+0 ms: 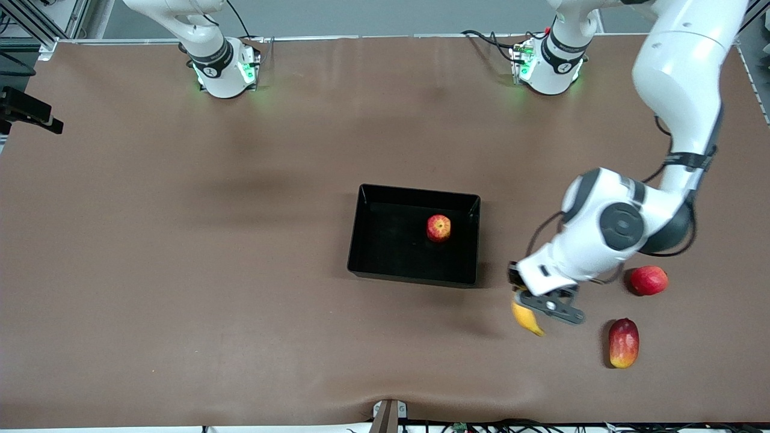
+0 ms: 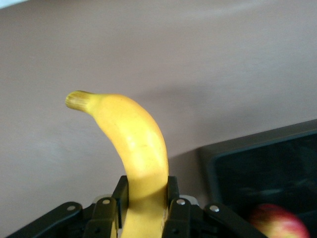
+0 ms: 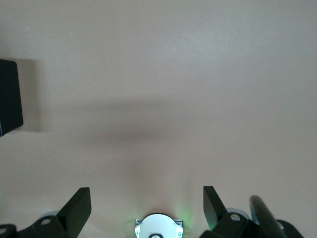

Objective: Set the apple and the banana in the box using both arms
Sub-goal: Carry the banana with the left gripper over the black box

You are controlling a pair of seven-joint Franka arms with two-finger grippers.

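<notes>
The left wrist view shows the left gripper [image 2: 143, 210] clamping the banana [image 2: 131, 144]. The right gripper [image 3: 146, 206] waits, spread wide, above bare table. The apple [image 1: 438, 228] lies in the box [image 1: 361, 240]; a mango [image 1: 623, 343] sits at the banana's three o'clock on the tabletop [image 1: 180, 270].

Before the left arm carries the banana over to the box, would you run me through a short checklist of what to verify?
1. Banana gripped: ok. The left gripper is shut on it near one end.
2. Banana clear of the table: ok. It is lifted.
3. Apple in the box: ok. It sits toward the left arm's end.
4. Room for the banana: ok. The box floor toward the right arm's end is bare.
5. Right gripper out of the way: ok. It is open, waiting over bare table.
6. Mango and round red fruit: ok, off the path.
</notes>
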